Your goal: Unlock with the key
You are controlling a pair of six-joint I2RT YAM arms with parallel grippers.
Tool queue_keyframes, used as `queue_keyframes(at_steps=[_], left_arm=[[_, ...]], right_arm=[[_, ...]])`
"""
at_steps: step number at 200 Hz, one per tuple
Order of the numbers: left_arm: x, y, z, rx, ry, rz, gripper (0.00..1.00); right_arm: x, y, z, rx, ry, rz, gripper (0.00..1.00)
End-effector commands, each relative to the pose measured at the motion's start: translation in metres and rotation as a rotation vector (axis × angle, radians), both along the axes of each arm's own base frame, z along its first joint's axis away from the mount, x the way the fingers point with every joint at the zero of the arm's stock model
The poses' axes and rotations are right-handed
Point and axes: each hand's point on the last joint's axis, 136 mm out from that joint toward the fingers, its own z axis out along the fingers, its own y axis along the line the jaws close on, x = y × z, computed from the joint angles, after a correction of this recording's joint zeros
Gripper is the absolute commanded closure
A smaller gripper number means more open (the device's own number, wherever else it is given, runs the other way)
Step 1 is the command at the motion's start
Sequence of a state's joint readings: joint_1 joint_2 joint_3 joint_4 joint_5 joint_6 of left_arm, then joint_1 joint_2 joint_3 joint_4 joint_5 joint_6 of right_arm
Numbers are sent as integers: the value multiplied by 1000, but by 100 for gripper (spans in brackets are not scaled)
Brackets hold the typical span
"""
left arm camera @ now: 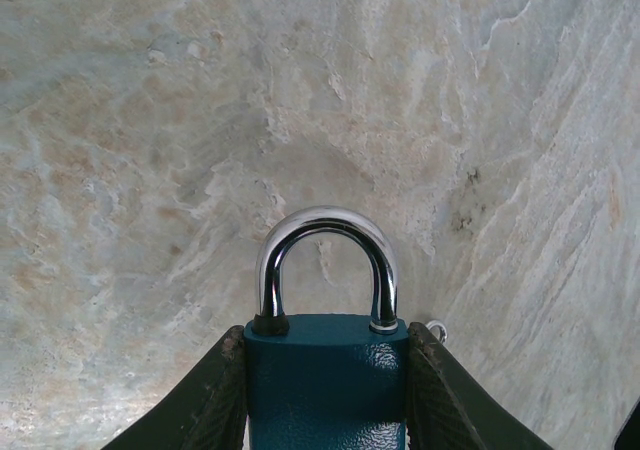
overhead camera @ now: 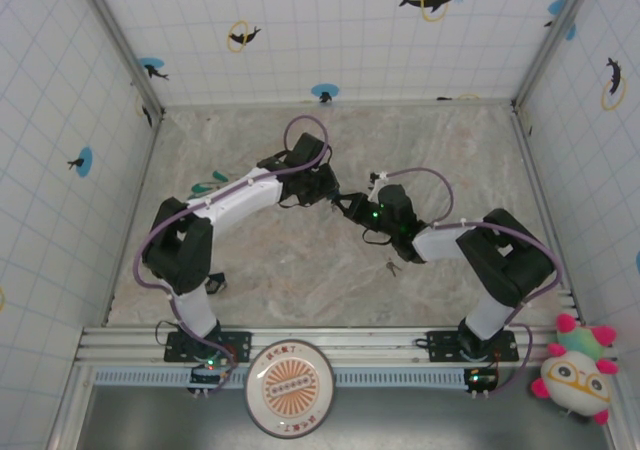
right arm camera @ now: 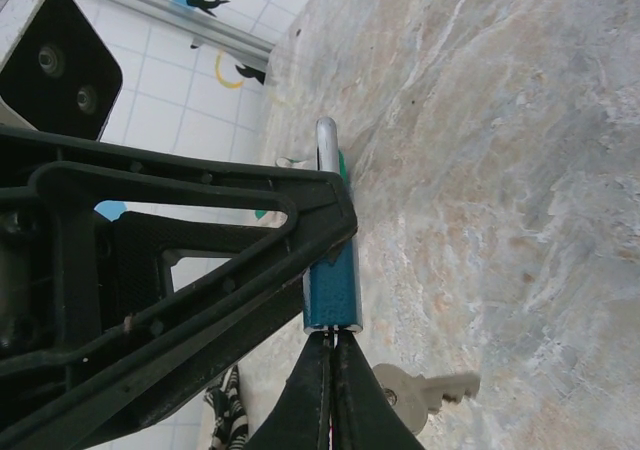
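on the left of the marbled table, a few small teal pieces lie right beside the left arm. at the near edge sits a round disc with red characters on its face, too small to read.

the left gripper reaches to the table's middle and pinches the padlock by its two flat sides, one dark finger on each. the padlock has a teal-blue pebbled body. its chrome shackle is seated at both ends and points away from the wrist.

the right gripper meets the padlock's base from the other side. its fingers are pressed together with only a thin pale sliver between the tips; what that sliver is cannot be told. just beside those fingers shows a silver key, blade toward the table.

far right, beyond the rail, rests a white plush toy with pink ears and yellow glasses.
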State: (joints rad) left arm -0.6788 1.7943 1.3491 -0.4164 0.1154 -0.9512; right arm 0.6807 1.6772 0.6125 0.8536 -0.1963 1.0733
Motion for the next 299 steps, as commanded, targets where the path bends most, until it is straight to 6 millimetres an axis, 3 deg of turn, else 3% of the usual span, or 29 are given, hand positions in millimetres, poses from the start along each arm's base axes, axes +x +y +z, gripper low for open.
queue_keyframes(at_steps=[1, 58, 76, 79, 89, 152, 215, 256, 284, 299], left_arm=[[-3, -8, 30, -86, -43, -10, 100], [2, -8, 57, -196, -137, 0, 100], [6, -5, 72, -238, -176, 13, 100], [3, -2, 64, -231, -166, 17, 100], [3, 1, 67, -245, -181, 25, 100], [4, 14, 105, -330, -305, 63, 100], [2, 22, 130, -411, -379, 82, 100], [1, 28, 136, -422, -400, 93, 100], [2, 28, 128, -395, -374, 98, 100], [4, 30, 118, -347, -334, 105, 100]], right_arm=[[15, 3, 21, 58, -57, -25, 100], [13, -3, 35, 214, -49, -17, 100], [14, -3, 39, 257, -46, -13, 100], [13, -3, 39, 263, -44, -10, 100], [13, -1, 41, 284, -42, -4, 100], [15, 1, 56, 445, -16, 11, 100], [16, 3, 71, 567, -14, 28, 100], [17, 5, 74, 608, 18, 32, 100], [17, 9, 66, 509, 3, 34, 100], [18, 6, 57, 412, 2, 16, 89]])
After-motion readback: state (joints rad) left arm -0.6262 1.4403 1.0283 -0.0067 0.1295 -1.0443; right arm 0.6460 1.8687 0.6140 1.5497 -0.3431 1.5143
